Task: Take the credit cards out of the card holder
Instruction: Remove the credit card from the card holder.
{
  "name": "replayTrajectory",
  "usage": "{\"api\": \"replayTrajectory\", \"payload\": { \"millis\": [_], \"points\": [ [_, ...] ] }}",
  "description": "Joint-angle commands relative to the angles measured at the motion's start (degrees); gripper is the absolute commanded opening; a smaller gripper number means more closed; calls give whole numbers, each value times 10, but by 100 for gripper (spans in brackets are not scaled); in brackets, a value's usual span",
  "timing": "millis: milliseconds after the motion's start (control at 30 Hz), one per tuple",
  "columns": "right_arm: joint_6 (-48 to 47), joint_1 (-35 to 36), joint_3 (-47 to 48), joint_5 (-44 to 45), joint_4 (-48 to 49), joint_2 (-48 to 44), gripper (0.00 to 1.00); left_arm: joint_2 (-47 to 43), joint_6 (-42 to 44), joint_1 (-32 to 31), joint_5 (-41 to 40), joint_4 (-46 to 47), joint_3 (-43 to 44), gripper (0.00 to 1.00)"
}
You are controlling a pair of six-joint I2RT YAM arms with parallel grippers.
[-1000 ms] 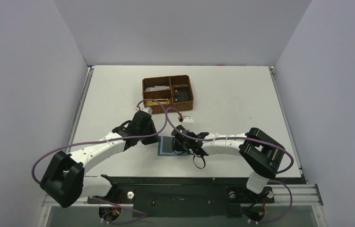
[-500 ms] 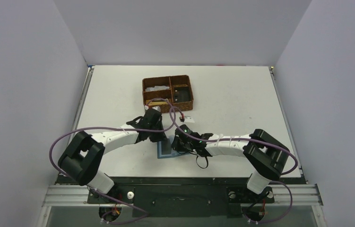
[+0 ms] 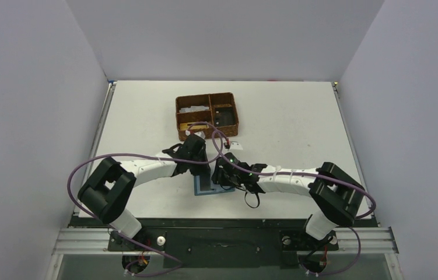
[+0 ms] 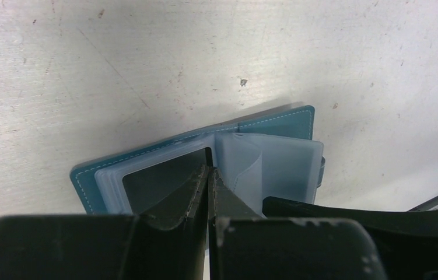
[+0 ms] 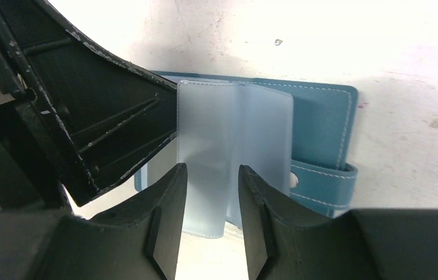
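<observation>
The teal card holder [image 3: 203, 188] lies open on the table between both arms, its frosted sleeves [image 5: 234, 134] fanned up. My left gripper [image 4: 209, 169] is shut, its tips pressed down at the fold of the card holder [image 4: 274, 119]. A dark rectangle [image 4: 158, 178] fills the left sleeve; I cannot tell whether it is one of the credit cards. My right gripper [image 5: 213, 169] stands open just over the near edge of the card holder [image 5: 321, 116], with a loose sleeve leaf rising beyond the gap. Nothing is clamped in it. The snap tab [image 5: 327, 184] sticks out at the right.
A brown woven compartment basket [image 3: 235, 116] stands behind the card holder, with small items inside. A small white tag [image 3: 232, 147] sits on the right gripper. Purple cables loop over both arms. The left gripper [image 3: 198, 165] and right gripper [image 3: 222, 178] crowd close together.
My left arm swung its gripper right, onto the card holder's middle fold, and shut. The right gripper's jaws have parted from shut to open.
</observation>
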Motion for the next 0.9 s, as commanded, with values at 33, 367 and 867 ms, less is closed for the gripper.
{"api": "replayTrajectory", "payload": {
  "millis": [33, 367, 867],
  "points": [
    [-9, 5, 14, 46, -41, -50, 37, 2, -6, -9, 15, 24, 34, 0],
    [8, 9, -26, 86, -92, -154, 40, 26, -20, -30, 38, 41, 47, 0],
    [26, 8, -54, 74, -83, -200, 41, 47, -29, -43, 36, 46, 61, 0]
  ]
}}
